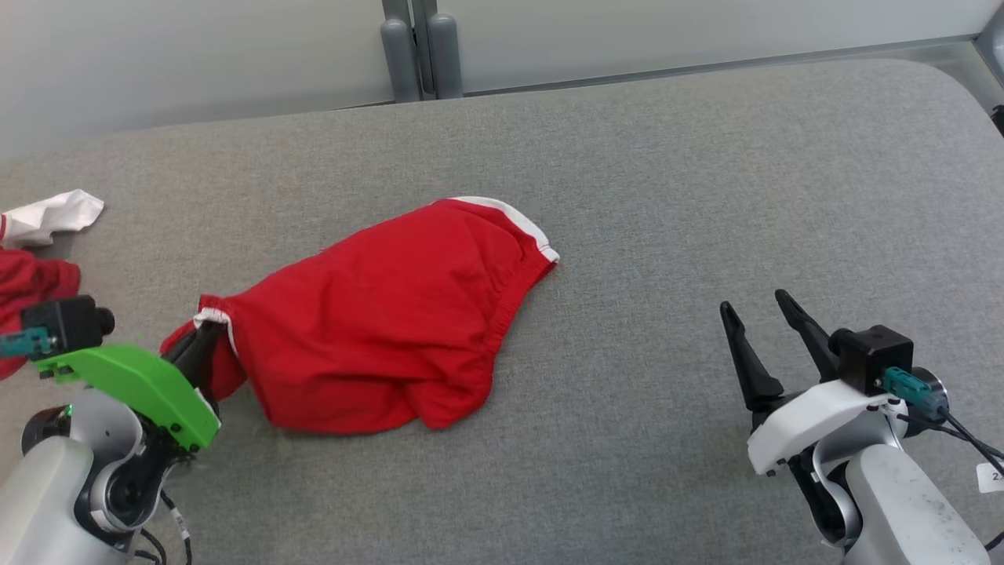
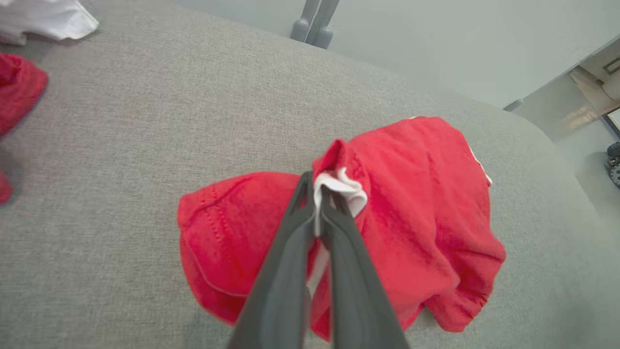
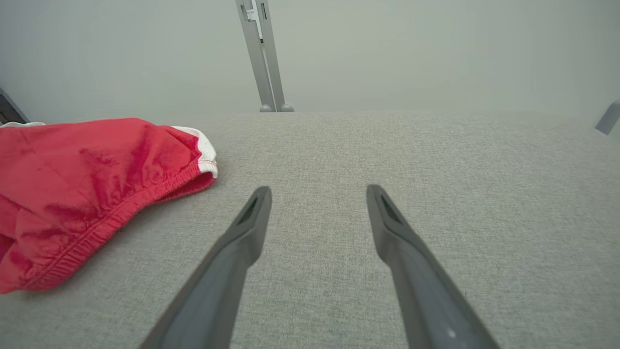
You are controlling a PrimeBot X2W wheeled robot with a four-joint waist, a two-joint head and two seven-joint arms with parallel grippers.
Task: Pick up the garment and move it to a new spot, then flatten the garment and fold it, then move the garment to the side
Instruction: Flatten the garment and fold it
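- At the far left edge of the head view, a heap of cloth [image 1: 35, 259], red with a white piece on top, is cut off by the frame, so its full shape cannot be made out.
- Just right of it, the green-cased left gripper [image 2: 316, 194] is seen. In the head view its tips are buried in red fabric.
- In the left wrist view, its two long, dark, smooth fingers [image 2: 286, 261] are pressed together. A bunched corner of white trim and red cloth is pinched between them.
- The garment [image 1: 384, 329], soft red cloth with a white band and a gathered elastic hem, is lying crumpled in a rounded mound at the centre-left of the surface. Its left corner is held by the left gripper. Its underside is hidden, and what kind of garment it is cannot be told.
- The surface [image 1: 667, 196] is padded and covered in coarse grey weave, with rounded corners.
- Two grey posts [image 1: 420, 47] are seen behind its far edge, their tops cut off.
- At the lower right, the white-cased right gripper [image 1: 754, 302] is seen with its jaws spread wide and nothing between them. It is positioned over bare grey weave, well apart from the garment. Its tips do not touch the surface.
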